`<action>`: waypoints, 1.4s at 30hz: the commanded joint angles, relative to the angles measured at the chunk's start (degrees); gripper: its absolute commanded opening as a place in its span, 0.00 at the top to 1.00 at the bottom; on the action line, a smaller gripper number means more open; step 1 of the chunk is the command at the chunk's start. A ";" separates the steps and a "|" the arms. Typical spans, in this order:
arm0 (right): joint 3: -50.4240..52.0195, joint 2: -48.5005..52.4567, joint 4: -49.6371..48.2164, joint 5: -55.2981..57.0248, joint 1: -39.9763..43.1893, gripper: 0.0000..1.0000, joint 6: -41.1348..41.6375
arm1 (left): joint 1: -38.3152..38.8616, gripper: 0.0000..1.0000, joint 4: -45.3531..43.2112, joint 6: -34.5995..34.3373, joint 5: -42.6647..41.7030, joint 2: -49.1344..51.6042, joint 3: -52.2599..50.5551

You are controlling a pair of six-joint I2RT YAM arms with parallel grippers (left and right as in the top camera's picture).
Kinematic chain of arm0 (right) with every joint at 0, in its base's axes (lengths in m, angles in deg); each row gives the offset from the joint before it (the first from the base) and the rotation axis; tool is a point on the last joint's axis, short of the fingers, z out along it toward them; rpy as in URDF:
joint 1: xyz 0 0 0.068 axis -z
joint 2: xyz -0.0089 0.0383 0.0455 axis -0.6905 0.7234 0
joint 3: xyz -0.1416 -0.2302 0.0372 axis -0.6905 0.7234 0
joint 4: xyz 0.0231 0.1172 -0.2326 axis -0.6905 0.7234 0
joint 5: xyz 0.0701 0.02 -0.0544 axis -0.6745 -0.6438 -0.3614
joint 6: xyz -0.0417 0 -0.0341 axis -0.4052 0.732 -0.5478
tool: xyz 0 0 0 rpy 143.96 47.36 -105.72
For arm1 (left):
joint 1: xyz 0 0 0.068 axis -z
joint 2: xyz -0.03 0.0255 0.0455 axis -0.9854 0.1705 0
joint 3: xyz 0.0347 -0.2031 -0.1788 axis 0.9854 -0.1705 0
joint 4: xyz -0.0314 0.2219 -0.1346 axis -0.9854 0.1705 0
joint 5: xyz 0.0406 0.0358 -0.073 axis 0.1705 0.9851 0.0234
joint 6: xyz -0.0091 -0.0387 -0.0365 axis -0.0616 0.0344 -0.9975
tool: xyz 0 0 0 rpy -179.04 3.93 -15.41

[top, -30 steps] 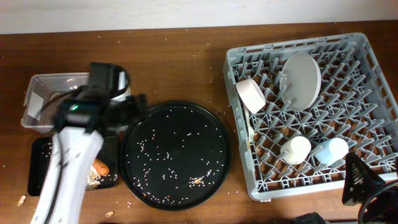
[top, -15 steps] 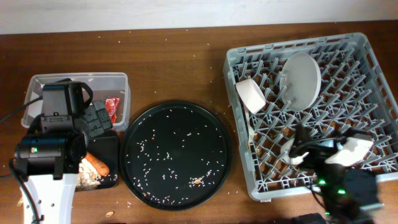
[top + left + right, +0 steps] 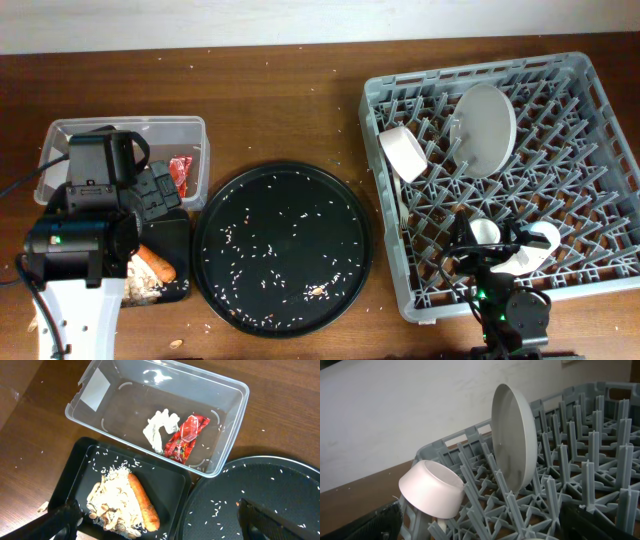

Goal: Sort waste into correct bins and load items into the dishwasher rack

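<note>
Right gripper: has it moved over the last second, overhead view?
Yes. The right gripper has moved left along the front edge of the dishwasher rack, from off the rack's front-right corner to beside the whitish cup.

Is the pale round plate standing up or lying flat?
Standing on its edge. The pale round plate leans between the grey plastic rack's pegs.
</note>
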State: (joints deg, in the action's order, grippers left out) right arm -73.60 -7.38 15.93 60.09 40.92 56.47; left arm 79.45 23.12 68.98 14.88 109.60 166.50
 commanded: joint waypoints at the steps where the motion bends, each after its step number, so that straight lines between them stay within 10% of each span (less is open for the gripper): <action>1: 0.39 -0.35 0.33 -0.31 0.52 0.01 -0.50 | 0.83 0.01 -0.11 0.90 0.59 -2.32 -0.20; 5: 0.39 -0.35 0.33 -0.31 0.52 0.01 -0.50 | 7.76 0.01 -4.90 3.04 6.34 -17.55 -7.04; 12: 0.39 -0.35 0.33 -0.31 0.52 0.01 -0.50 | 10.82 0.01 -40.35 3.10 3.58 -58.29 -54.75; 18: 0.39 -0.35 0.33 -0.31 0.52 0.01 -0.50 | 10.80 0.01 -63.52 3.04 3.32 -66.69 -77.72; 42: 0.39 -0.35 0.33 -0.31 0.52 0.01 -0.50 | 10.71 0.01 -62.75 3.06 3.56 -66.62 -77.31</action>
State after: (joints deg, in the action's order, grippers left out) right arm -73.62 -7.31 15.98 59.91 41.01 56.47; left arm 90.14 -39.50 71.49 18.55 43.43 89.61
